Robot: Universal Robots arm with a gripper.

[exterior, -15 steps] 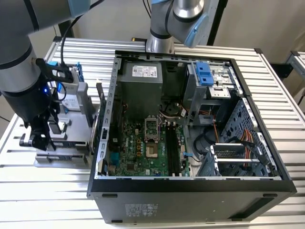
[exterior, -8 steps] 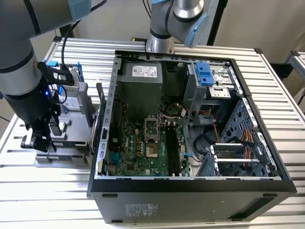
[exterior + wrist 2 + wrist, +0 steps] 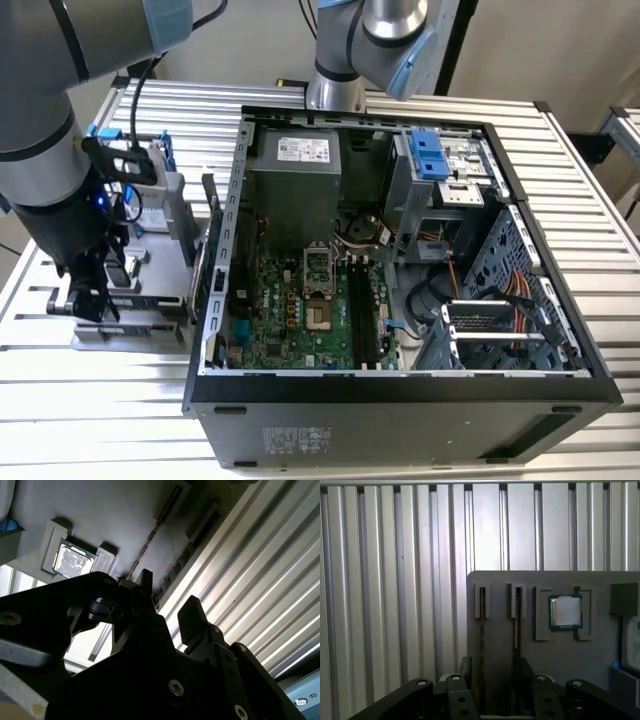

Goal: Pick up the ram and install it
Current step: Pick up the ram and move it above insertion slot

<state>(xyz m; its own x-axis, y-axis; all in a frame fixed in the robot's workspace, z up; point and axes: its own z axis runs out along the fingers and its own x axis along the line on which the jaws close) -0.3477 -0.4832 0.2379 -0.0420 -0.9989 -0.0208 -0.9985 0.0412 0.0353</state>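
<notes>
My gripper (image 3: 492, 672) hangs with its fingers apart, just above a grey holder (image 3: 500, 605) on the ribbed metal worktop (image 3: 395, 580). The ram (image 3: 482, 630) stands on edge in a slot of the holder, directly below the gripper. A second stick (image 3: 517, 625) stands in the slot beside it. A processor chip (image 3: 565, 612) lies further off to that side.

We hold our arm (image 3: 38, 150) low, wrist turned so the gripper (image 3: 92, 292) points straight down. Below the wrist, its fingers (image 3: 192, 617) stand apart with a gap between them.
</notes>
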